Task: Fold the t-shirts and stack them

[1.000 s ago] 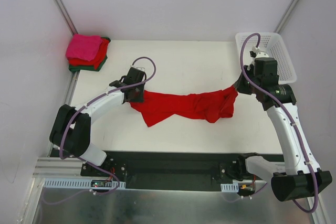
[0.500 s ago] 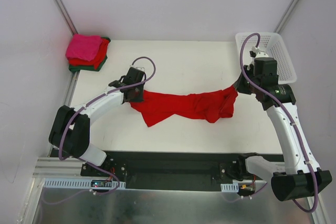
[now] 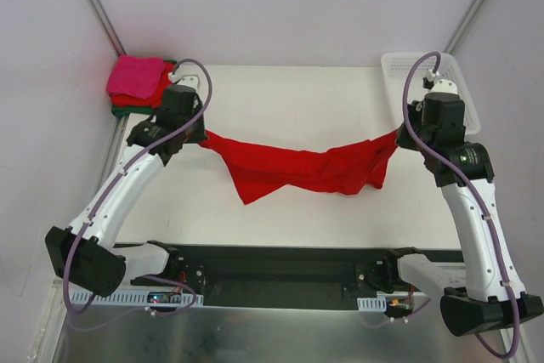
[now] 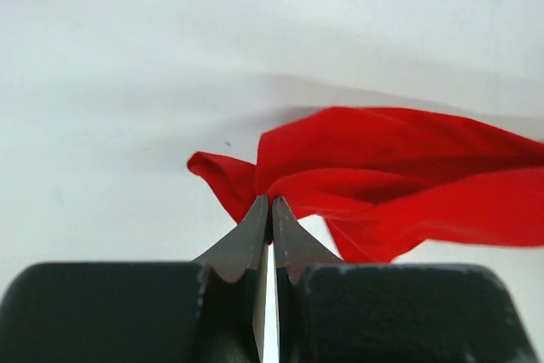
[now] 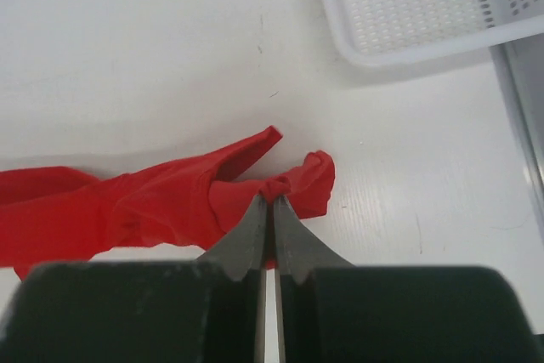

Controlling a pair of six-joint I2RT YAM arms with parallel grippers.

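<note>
A bright red t-shirt (image 3: pixel 297 167) hangs stretched between both arms above the middle of the table, sagging in a loose bunch. My left gripper (image 3: pixel 201 137) is shut on its left end (image 4: pixel 255 178). My right gripper (image 3: pixel 398 138) is shut on its right end (image 5: pixel 289 186). In each wrist view the fingertips pinch a fold of red cloth. A stack of folded t-shirts (image 3: pixel 140 84), hot pink on top with red and dark green beneath, sits at the table's far left corner.
A white lattice basket (image 3: pixel 450 82) stands at the far right corner, also seen as the basket (image 5: pixel 408 6) in the right wrist view. The white table (image 3: pixel 289 99) has a metal rail along its left side.
Both arms have lifted and drawn apart, pulling the red t-shirt out wider. The left gripper moved back and left toward the stack after closing on the cloth.
</note>
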